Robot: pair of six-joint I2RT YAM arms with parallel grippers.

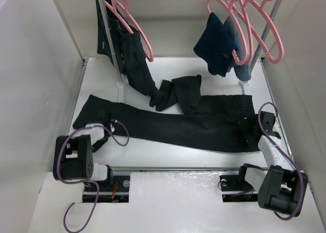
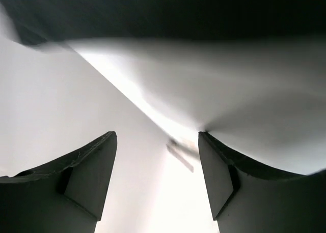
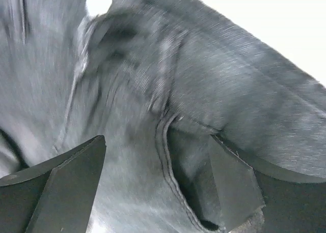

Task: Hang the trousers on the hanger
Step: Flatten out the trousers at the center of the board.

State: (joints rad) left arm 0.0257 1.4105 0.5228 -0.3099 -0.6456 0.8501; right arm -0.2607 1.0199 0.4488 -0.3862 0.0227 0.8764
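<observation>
The black trousers (image 1: 168, 123) lie flat across the table, leg ends at the left and waist at the right. My left gripper (image 1: 104, 123) is open at the leg end. In the left wrist view (image 2: 158, 136) only white table shows between its fingers, with the black fabric (image 2: 168, 11) just ahead. My right gripper (image 1: 250, 131) is open and low on the waist end. In the right wrist view (image 3: 155, 139) a seamed fold of the trousers (image 3: 127, 156) lies between the jaws, the right finger (image 3: 229, 184) tucked against it. Empty pink hangers (image 1: 262, 24) hang at the back right.
A rack stands at the back. Its left pink hanger (image 1: 133, 24) carries another black pair (image 1: 135, 60) that drapes down onto the table (image 1: 175, 93). A navy garment (image 1: 216, 45) hangs at the right. White walls close in both sides of the table (image 1: 168, 159).
</observation>
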